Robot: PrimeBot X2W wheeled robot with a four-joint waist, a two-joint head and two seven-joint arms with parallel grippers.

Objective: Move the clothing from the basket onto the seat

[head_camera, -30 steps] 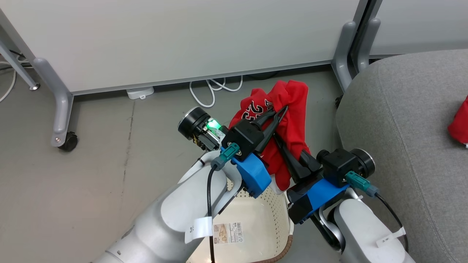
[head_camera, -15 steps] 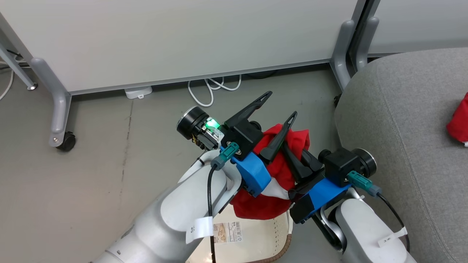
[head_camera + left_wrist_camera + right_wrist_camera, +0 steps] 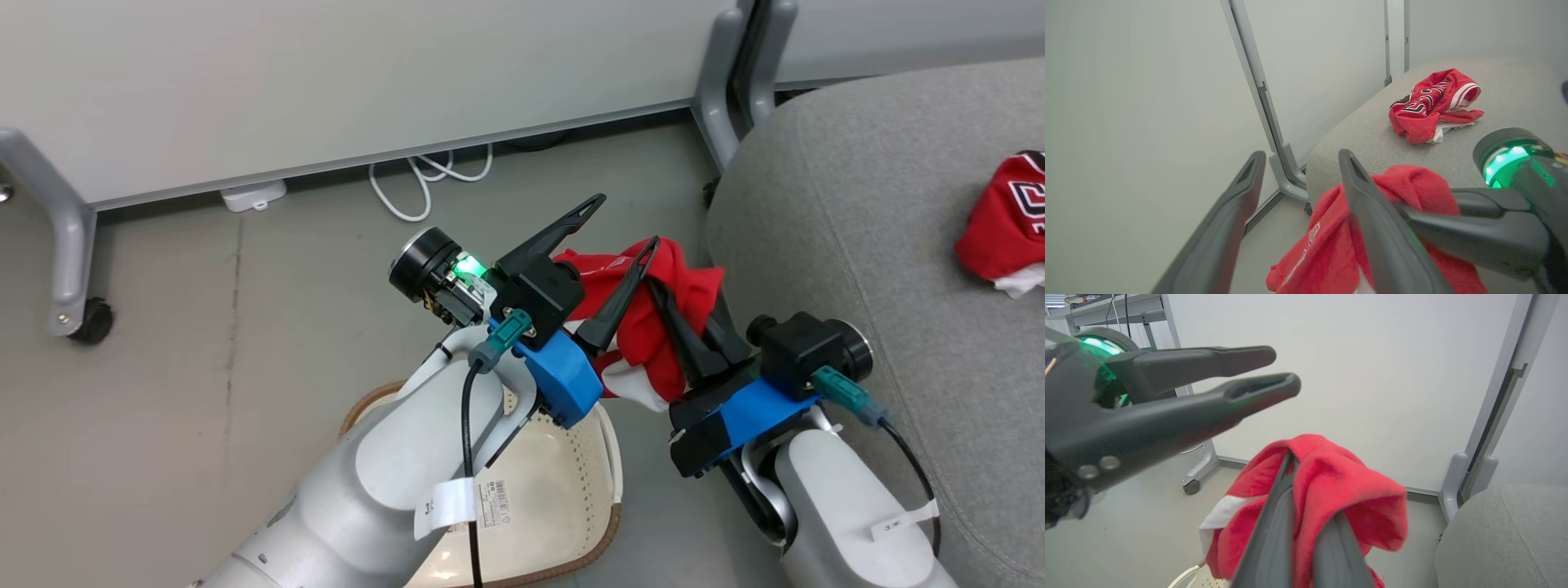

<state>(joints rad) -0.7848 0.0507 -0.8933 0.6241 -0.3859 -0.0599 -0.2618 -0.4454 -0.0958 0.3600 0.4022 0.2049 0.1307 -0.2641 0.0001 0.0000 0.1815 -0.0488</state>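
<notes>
**Red jersey pinched in the right gripper, between basket and seat**

The right gripper (image 3: 665, 298) has its two dark fingers clenched on a bunched red jersey (image 3: 645, 327). The cloth drapes over the right-hand finger and hides its tip, with a white strip hanging at the lower edge. From where I stand, the bundle hangs in the air just past the far rim of the basket (image 3: 608, 523), close beside the rounded edge of the grey seat (image 3: 857, 204).

The left gripper (image 3: 626, 220) is spread wide and grips nothing. Its nearer finger lies along the jersey's side, though I cannot tell whether it touches, and the other finger points out over the bare floor (image 3: 204, 327).

A second jersey (image 3: 1000, 216), crumpled with its lettering showing, lies on the seat well apart from both grippers.
</notes>
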